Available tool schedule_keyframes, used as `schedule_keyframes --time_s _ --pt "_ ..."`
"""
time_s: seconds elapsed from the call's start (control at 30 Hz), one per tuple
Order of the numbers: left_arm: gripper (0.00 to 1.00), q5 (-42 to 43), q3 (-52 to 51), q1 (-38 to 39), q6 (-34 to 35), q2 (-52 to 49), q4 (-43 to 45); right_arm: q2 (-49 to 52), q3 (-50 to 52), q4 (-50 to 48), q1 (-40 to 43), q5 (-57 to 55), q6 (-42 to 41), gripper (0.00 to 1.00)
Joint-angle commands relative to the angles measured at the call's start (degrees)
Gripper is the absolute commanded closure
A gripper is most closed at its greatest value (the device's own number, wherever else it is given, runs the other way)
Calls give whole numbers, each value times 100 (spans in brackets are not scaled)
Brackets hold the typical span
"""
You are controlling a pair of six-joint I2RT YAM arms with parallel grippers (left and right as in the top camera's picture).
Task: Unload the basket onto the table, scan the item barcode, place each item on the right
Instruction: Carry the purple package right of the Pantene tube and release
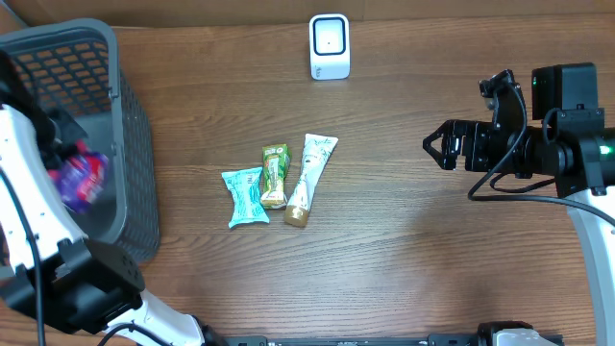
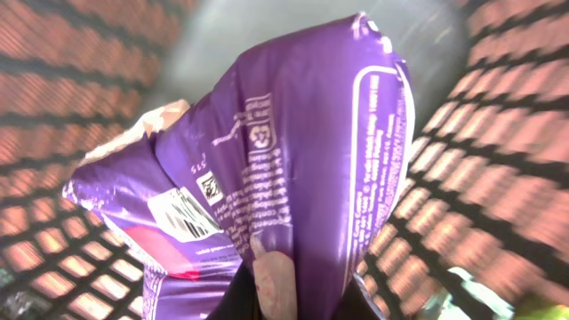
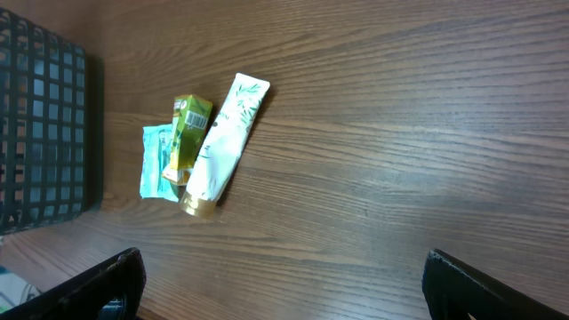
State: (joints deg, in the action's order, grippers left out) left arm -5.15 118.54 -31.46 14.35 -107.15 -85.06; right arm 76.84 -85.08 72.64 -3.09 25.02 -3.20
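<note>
basket [image 1: 135, 144] of grey mesh stands at the left edge of the table [image 1: 432, 269], and the left arm reaches down into it. the left gripper [image 2: 267, 293] is clamped shut on the lower edge of a purple packet [image 2: 293, 178]. in the left wrist view the packet fills most of the picture, rising straight up from the jaws, crumpled, with a white label and small print facing the camera and the basket mesh blurred all round it. from overhead the purple packet shows inside the basket, beside the white arm.

the right gripper [image 1: 440, 149] hangs over the right side of the table with its fingers wide apart and nothing between them, well apart from everything else.

near the middle of the table lie a teal packet [image 1: 246, 196], a green packet [image 1: 275, 175] and a white tube [image 1: 309, 178], side by side and touching. a white scanner [image 1: 330, 46] stands at the far edge.
</note>
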Motion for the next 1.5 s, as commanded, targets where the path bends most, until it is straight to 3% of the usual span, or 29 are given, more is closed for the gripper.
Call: schedule_keyframes --time_s 0.0,0.17,0.27,0.4,0.53,0.83,1.03,1.3,1.47 --pt "96 26 1311 31 -219 68 -407 -20 -66 -31 -28 -50 -2 0" --pt "96 214 2839 55 -216 186 -966 -20 -66 -31 -28 -50 -2 0" --pt "96 861 3386 122 -269 352 -1176 -20 -66 -33 -28 -52 0 0" --pt "96 1906 3401 533 -586 667 -1176 -22 -68 -57 -26 -101 2 3" --pt "96 2092 3298 1482 -579 737 -1176 -26 -157 -42 111 -278 4 5" --pt "96 1908 1991 4098 -129 426 -1067 -33 -640 243 1014 -1172 -249 6" --pt "96 1788 551 5515 334 -94 -151 -31 -649 262 1731 -1598 -734 4" --pt "95 1788 -848 6690 1040 -678 1558 -31 -649 315 2026 -1593 -863 2" --pt "96 1311 -1237 7073 1355 -1067 1987 -31 -649 319 2024 -1576 -863 2"
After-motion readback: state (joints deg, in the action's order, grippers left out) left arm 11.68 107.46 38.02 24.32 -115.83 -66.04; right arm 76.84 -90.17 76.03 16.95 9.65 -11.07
